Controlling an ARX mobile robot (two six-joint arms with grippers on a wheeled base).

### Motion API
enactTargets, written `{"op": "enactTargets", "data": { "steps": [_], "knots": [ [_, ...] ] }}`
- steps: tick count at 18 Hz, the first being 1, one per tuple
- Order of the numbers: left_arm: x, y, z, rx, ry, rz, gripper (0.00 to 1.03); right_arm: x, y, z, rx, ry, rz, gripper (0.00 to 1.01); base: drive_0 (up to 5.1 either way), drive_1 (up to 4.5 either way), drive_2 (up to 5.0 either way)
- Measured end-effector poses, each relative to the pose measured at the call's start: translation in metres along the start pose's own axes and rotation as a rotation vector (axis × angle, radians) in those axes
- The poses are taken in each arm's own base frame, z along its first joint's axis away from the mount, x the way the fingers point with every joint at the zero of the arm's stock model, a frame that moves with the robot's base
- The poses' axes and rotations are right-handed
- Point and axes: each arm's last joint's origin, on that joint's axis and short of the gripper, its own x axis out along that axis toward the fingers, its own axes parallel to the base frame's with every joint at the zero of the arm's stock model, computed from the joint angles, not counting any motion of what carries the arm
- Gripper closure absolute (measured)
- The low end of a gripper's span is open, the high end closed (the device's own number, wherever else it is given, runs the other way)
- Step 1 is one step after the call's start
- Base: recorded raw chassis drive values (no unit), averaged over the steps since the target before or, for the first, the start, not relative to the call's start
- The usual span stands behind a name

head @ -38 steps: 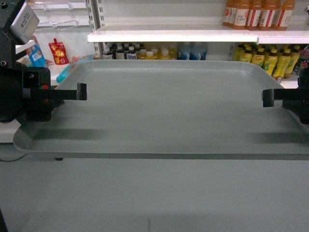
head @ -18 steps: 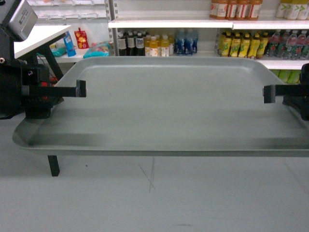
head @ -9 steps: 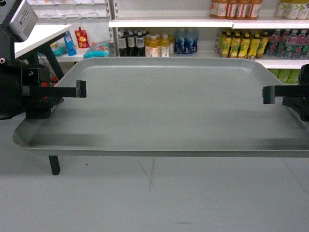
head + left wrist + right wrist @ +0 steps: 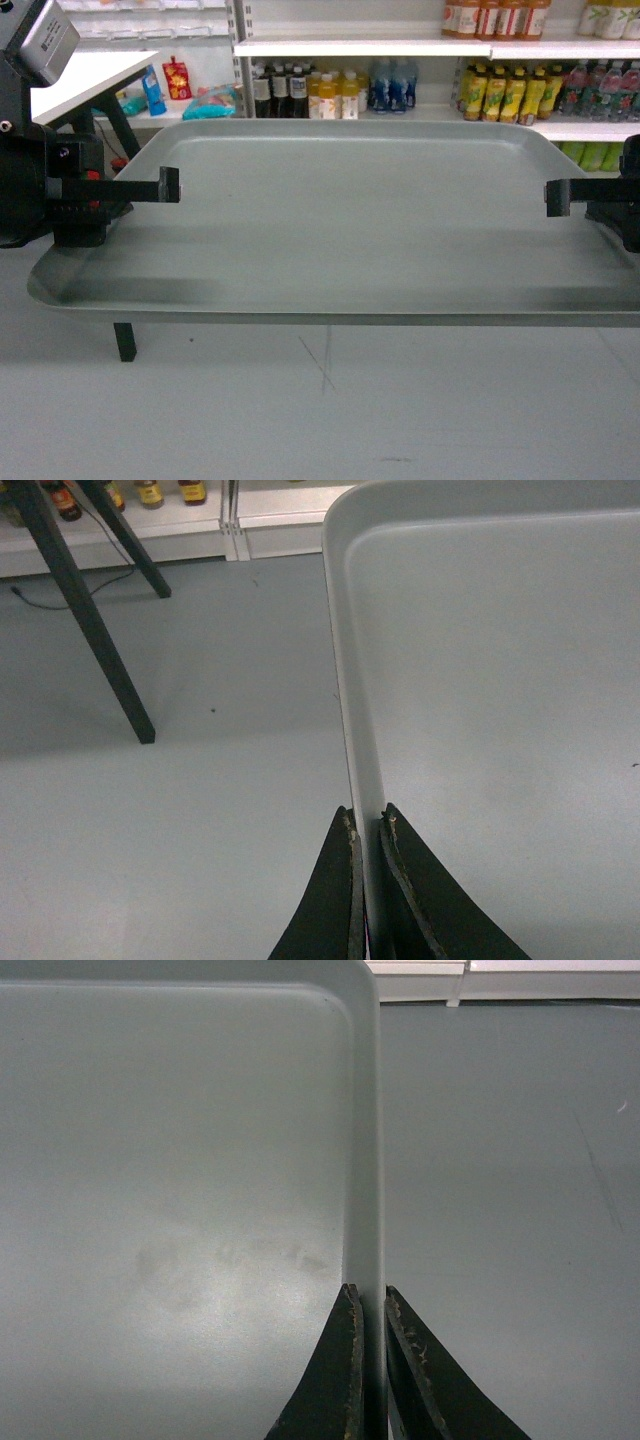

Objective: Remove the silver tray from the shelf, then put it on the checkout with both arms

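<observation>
The silver tray hangs level in the air over the grey floor, held at both short ends. My left gripper is shut on its left rim. In the left wrist view, the left gripper has its two black fingers pinching the tray's raised edge. My right gripper is shut on the right rim, and in the right wrist view the right gripper clamps the tray's edge. The shelf stands behind the tray. A white top on black legs at the far left looks like the checkout.
Shelf boards hold rows of drink bottles and yellow bottles behind the tray. Black table legs stand on the floor under the tray's left end, and the table legs show in the left wrist view with a cable beside them.
The background has slid to the right behind the tray, with the table leg and shelf upright shifting that way. The tray and both grippers keep the same place in the head view.
</observation>
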Motion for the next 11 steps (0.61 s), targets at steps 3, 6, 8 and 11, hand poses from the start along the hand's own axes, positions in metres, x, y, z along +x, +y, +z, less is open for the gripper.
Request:
{"op": "enactTargets", "data": {
  "steps": [3, 6, 8, 11],
  "knots": [
    [0.0001, 0.0003, 0.0, 0.0, 0.001, 0.001, 0.99, 0.0, 0.0004, 0.0002, 0.0, -0.002, 0.001, 0.98, -4.9, 2.45, 2.5],
    [0.0001, 0.0003, 0.0002, -0.001, -0.001, 0.001, 0.99, 0.0, 0.0003, 0.0004, 0.0, -0.003, 0.001, 0.98, -5.0, 2.46, 2.5],
    [0.0001, 0.0004, -0.0003, 0.0, 0.003, 0.001, 0.99, 0.0001, 0.0003, 0.0001, 0.0, -0.001, 0.001, 0.98, -4.9, 2.52, 2.5],
    [0.0001, 0.0006, -0.0001, -0.001, 0.001, 0.002, 0.99, 0.0004, 0.0004, -0.0001, -0.001, 0.0, 0.001, 0.98, -5.1, 2.34, 2.3]
  ]
}}
